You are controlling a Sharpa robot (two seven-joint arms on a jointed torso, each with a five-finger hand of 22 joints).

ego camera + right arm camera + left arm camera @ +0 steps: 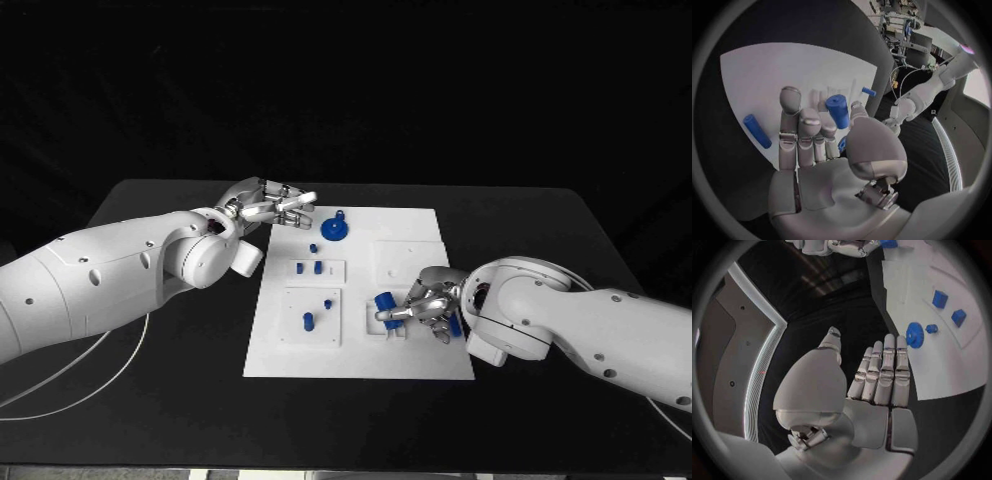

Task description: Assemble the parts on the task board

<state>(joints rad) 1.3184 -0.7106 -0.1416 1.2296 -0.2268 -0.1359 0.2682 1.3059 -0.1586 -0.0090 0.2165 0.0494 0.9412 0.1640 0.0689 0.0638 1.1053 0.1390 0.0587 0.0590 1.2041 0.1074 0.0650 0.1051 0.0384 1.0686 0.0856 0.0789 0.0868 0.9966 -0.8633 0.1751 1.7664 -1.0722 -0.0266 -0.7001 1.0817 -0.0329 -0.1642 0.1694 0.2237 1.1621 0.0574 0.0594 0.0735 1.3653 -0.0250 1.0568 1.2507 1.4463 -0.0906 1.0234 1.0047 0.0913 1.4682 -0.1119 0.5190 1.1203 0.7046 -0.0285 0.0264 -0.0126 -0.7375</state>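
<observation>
The white task board lies in the middle of the table. My right hand rests over its right side and pinches a blue cylinder between thumb and fingers; the same cylinder pokes out at the hand's left. Another blue cylinder lies flat on the board beside those fingers. My left hand hovers at the board's far left corner, fingers straight and holding nothing. A blue gear sits just to the right of it.
Two small blue blocks stand in a raised plate on the board's left half, and two blue pegs in the plate below it. A white cable runs along the table's left side.
</observation>
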